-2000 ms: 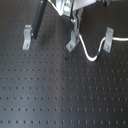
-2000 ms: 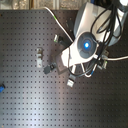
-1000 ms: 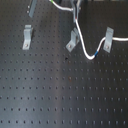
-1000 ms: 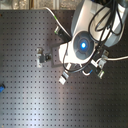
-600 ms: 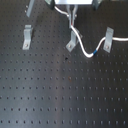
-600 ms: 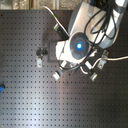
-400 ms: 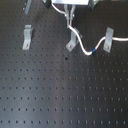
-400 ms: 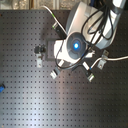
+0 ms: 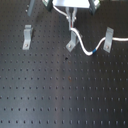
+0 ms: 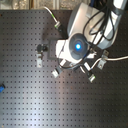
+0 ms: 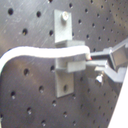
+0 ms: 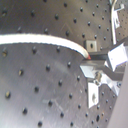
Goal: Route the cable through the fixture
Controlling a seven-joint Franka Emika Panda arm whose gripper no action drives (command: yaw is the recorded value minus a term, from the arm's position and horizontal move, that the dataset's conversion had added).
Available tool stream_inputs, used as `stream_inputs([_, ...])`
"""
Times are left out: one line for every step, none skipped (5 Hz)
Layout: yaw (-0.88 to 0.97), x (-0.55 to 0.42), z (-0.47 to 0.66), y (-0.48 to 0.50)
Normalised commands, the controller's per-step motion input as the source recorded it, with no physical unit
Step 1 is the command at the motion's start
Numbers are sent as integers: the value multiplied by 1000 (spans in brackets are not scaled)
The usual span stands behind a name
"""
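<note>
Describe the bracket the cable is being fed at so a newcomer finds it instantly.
On the black perforated board, the first exterior view shows three grey brackets in a row. Take the middle bracket, directly below the pincer. Unlike the bare left bracket, the white cable loops right beside it, toward the right bracket.

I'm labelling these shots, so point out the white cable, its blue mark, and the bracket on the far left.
cable (image 9: pixel 80 42), first exterior view, its curved middle
blue mark (image 9: pixel 95 51), first exterior view, on the cable
left bracket (image 9: pixel 27 37), first exterior view, its upright face
</note>
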Motion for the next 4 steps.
stream_inputs([63,-124,301,-468])
stream_inputs([0,-260,220,-131])
stream_inputs([0,-13,0,1])
stream_inputs([169,-326,-37,562])
